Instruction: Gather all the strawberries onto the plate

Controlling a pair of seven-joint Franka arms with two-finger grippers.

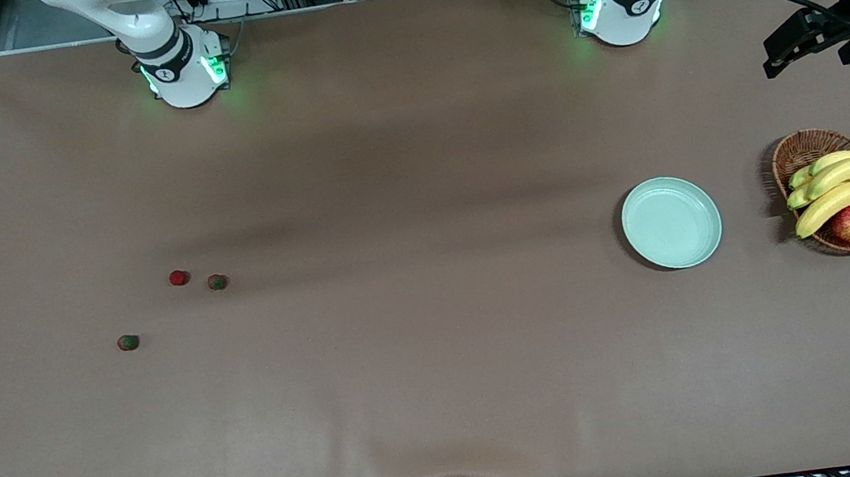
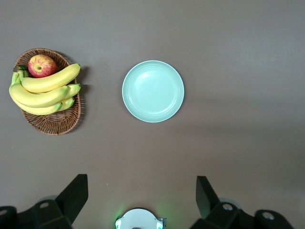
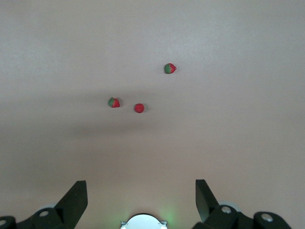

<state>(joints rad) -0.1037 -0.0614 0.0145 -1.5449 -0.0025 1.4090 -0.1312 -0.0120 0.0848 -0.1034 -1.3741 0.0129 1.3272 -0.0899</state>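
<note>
**A:** Table (image 1: 440,351)?

**B:** Brown, filled the frame. Basket (image 1: 799,148) sat mid-height at the left arm's end, with the plate (image 1: 671,222) just beside it, nothing on it.

**A:** Grippers?

**B:** Left gripper (image 2: 140,191) hung high over the plate, fingers spread, waiting. Right gripper (image 3: 140,191) hung high, short of the berries, spread too.

**A:** Strawberries (image 1: 179,277)?

**B:** Three on the table at the right arm's end, well apart from the plate. Two were close together, one lower in frame.

**A:** Tip?

**B:** I'd take the lone one first: straight down, fingers astride it, close gently. It looked likely to roll.
</note>
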